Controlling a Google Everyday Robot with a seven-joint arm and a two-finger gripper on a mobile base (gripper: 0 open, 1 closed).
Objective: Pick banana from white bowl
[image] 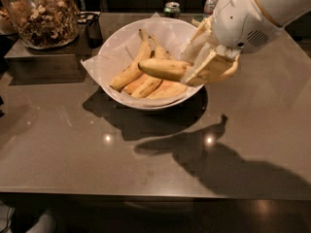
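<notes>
Yellow banana (163, 68) is clamped in the cream gripper (187, 71), held just above the right side of the white bowl (146, 104); other bananas (146, 84) lie inside, nut jar (41, 16) far left.

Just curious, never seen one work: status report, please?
Gripper shut on banana, over the white bowl. Banana level, above the other bananas. Nothing blocking it.

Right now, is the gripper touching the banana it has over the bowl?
Touching. The camera view shows the gripper with its fingers shut on the middle of the banana, holding it above the white bowl.
</notes>
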